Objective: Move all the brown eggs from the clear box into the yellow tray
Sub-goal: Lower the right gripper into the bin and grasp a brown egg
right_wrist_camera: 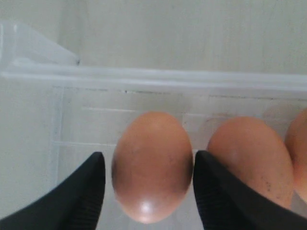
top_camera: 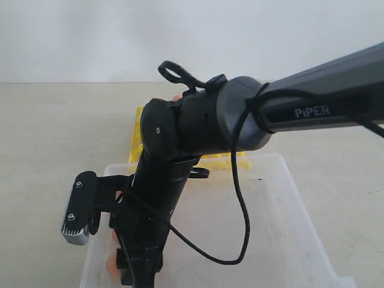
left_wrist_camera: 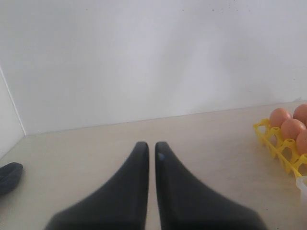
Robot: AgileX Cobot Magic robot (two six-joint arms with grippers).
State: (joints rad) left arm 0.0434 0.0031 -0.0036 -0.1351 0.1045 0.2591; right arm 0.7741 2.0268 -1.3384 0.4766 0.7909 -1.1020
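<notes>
Right jaws stand wide inside the clear box (right_wrist_camera: 144,76), one on each side of a brown egg (right_wrist_camera: 152,165); a sliver of gap shows on one side, so I am straddling it, not clamping it. A second egg (right_wrist_camera: 249,158) lies just beside it in the box, and a third (right_wrist_camera: 301,153) is only partly in view. Left jaws are nearly closed, holding nothing, above the bare table (left_wrist_camera: 72,158); the yellow tray (left_wrist_camera: 276,141) sits on the table just past the box's far rim, with at least four eggs (left_wrist_camera: 279,116) seated in its cups.
</notes>
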